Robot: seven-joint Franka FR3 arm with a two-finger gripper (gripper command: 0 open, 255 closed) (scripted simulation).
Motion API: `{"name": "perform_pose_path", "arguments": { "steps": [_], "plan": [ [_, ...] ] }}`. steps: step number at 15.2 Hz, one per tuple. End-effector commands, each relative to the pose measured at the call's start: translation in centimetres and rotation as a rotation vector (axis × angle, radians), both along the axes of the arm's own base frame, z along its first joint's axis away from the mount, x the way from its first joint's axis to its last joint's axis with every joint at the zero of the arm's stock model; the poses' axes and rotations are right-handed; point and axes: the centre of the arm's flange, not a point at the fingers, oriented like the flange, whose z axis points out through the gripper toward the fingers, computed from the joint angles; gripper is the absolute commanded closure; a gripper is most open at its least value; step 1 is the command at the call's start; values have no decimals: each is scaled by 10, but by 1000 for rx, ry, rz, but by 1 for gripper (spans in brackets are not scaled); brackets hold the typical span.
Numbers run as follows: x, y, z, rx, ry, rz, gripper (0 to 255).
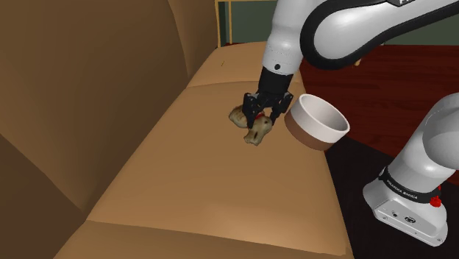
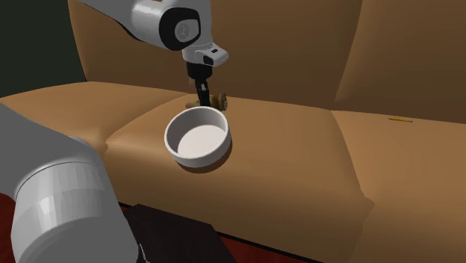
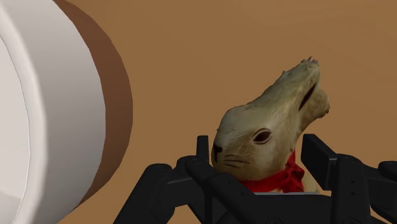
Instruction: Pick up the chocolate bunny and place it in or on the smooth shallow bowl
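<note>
The pale golden chocolate bunny (image 3: 267, 133) with a red ribbon sits between my gripper's (image 3: 259, 154) two black fingers (image 3: 202, 153), which clasp its body just below the head. In the shoulder view the gripper (image 1: 262, 112) reaches down onto the bunny (image 1: 257, 135), low over the sofa seat. The shallow bowl (image 1: 309, 137), white inside and brown outside, sits right beside it toward that view's right. In the second exterior view the bowl (image 2: 197, 158) stands in front of the gripper (image 2: 203, 101) and the bunny (image 2: 219, 100).
Everything rests on a tan sofa seat (image 1: 213, 191), with its tall backrest (image 1: 88, 88) along the shoulder view's left. The seat's front edge runs close by the bowl, and beyond it are dark red floor (image 1: 397, 81) and my base (image 1: 408, 202).
</note>
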Motion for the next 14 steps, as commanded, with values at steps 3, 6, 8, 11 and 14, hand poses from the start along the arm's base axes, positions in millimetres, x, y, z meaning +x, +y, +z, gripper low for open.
{"name": "perform_pose_path", "arguments": {
  "steps": [3, 6, 8, 11, 14],
  "plan": [
    [-1, 0, 22, 0, 0, 0, 255],
    [-1, 0, 38, 0, 0, 0, 255],
    [-1, 0, 48, 0, 0, 0, 255],
    [-1, 0, 64, 0, 0, 0, 255],
    [-1, 0, 80, 0, 0, 0, 255]
  ]
}}
